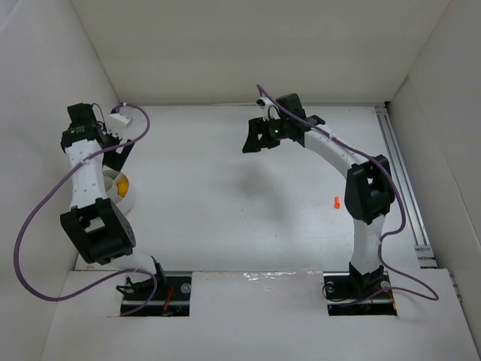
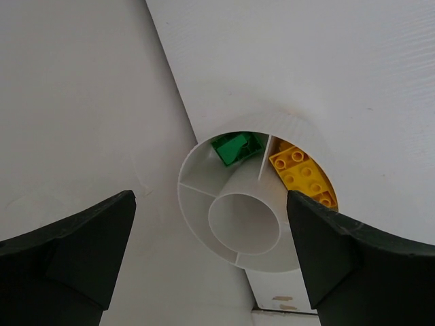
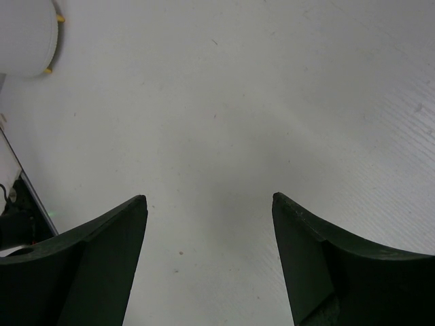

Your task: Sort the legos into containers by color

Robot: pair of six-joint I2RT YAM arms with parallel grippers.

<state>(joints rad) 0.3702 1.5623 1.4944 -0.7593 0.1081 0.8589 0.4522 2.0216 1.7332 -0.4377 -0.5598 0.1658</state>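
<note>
A round white container (image 2: pixel 194 204), divided into compartments around a central tube, stands at the left wall (image 1: pixel 125 200). One compartment holds a green lego (image 2: pixel 234 147); the one beside it holds yellow legos (image 2: pixel 302 173), which also show in the top view (image 1: pixel 122 184). My left gripper (image 2: pixel 211 197) is open and empty, hovering right over the container (image 1: pixel 118 156). One orange lego (image 1: pixel 337 202) lies on the floor beside the right arm. My right gripper (image 1: pixel 252 139) is open and empty above bare floor (image 3: pixel 209 197), far from the container (image 3: pixel 26 34).
White walls enclose the floor on the left, back and right. A metal rail (image 1: pixel 406 180) runs along the right side. Purple cables (image 1: pixel 34 218) loop around the left arm. The other compartments of the container look empty.
</note>
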